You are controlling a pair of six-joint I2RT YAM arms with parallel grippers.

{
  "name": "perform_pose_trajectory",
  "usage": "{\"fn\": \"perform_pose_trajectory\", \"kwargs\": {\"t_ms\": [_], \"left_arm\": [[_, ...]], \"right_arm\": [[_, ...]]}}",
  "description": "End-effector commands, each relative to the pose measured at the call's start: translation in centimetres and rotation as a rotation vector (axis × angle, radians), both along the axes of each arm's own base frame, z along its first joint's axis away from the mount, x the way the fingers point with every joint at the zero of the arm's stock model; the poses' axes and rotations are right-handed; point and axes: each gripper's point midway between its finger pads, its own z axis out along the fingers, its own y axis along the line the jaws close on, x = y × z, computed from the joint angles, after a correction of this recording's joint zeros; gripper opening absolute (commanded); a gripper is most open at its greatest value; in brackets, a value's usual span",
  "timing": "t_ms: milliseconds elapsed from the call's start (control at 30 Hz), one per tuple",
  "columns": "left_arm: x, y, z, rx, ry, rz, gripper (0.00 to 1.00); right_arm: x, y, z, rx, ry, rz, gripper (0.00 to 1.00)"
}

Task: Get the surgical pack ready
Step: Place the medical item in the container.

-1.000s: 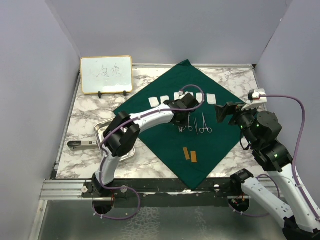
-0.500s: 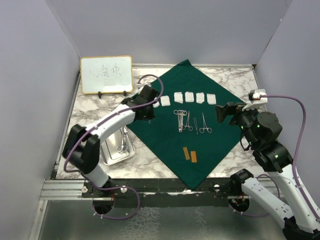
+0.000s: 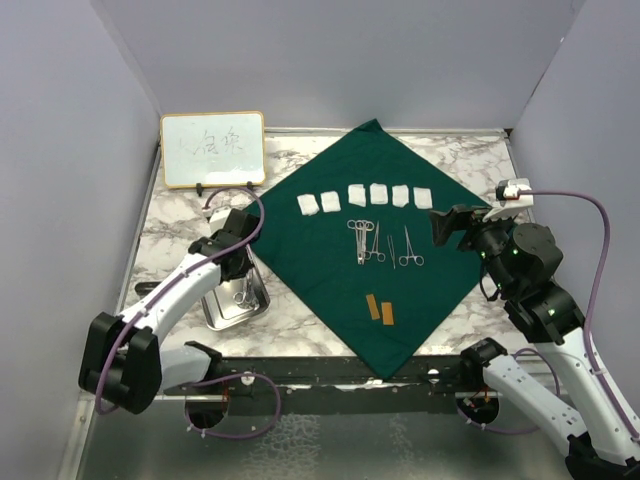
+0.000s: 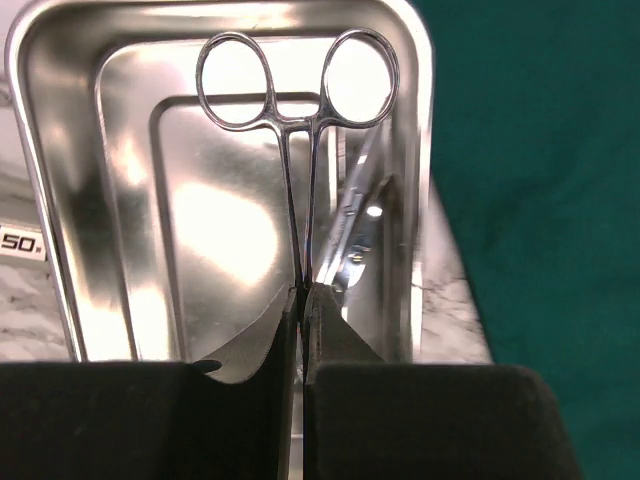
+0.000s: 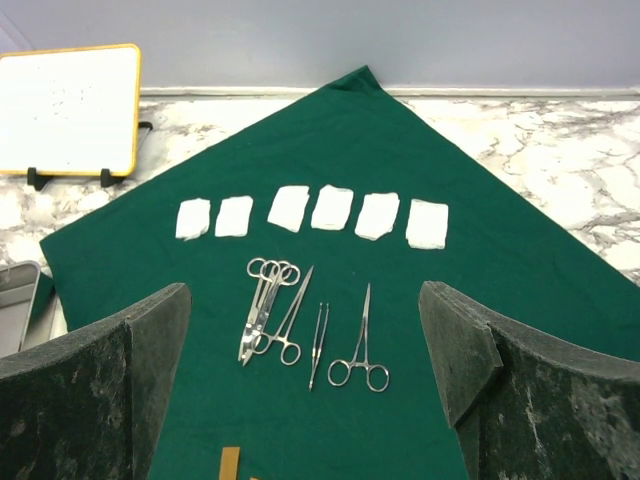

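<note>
**Top, left-wrist and right-wrist views.** The dark green drape point(image 3: 370, 240) lies flat as a diamond on the marble-patterned table point(image 3: 470, 160). Its far corner is near the back edge and its near corner reaches the front rail, so bare marble shows at all four table corners. On the cloth are a row of six white gauze squares point(image 3: 370, 195), a cluster of silver ring-handled instruments point(image 3: 380, 243) and two small tan strips point(image 3: 378, 308).

The small steel tray point(image 4: 55, 200), a polished rectangle with rounded corners, sits on bare marble just beside the drape's left edge. Above it, the left gripper point(image 4: 302, 300) is clamped on the shaft of a ring-handled steel clamp point(image 4: 300, 150).

The right gripper point(image 3: 445, 225) hovers spread wide above the drape's right side, holding nothing.

A tag beside the tray reads "50." point(image 4: 20, 243). The handwriting on the wood-framed whiteboard point(image 3: 212, 149) is in Chinese characters.
</note>
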Motion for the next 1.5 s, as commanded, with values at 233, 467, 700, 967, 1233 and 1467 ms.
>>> {"fn": "perform_pose_trajectory", "kwargs": {"t_ms": [233, 467, 700, 967, 1233, 1467], "left_arm": [[-2.1, 0.5, -5.1, -0.034, 0.18, 0.024, 0.0], [-2.6, -0.2, -5.0, -0.083, 0.182, 0.01, 0.03], [-1.7, -0.6, -3.6, -0.092, 0.147, -0.007, 0.35], [3.3, -3.3, 3.1, -0.196, -0.09, -0.102, 0.54], [4.9, -11.7, 3.7, -0.28, -0.132, -0.301, 0.54], [5.0, -20.9, 1.7, -0.28, -0.085, -0.44, 0.5]], "right_arm": [[0.0, -0.2, -0.2, 0.006, 0.002, -0.014, 0.99], [0.0, -0.1, -0.1, 0.006, 0.0, -0.009, 1.0], [-0.1, -0.1, -0.1, 0.007, -0.001, -0.012, 1.0], [0.0, 0.0, -0.2, 0.01, 0.0, -0.008, 1.0], [0.1, -0.1, -0.4, 0.007, 0.008, -0.013, 1.0], [0.2, 0.0, -0.4, 0.004, 0.011, -0.011, 1.0]]}}
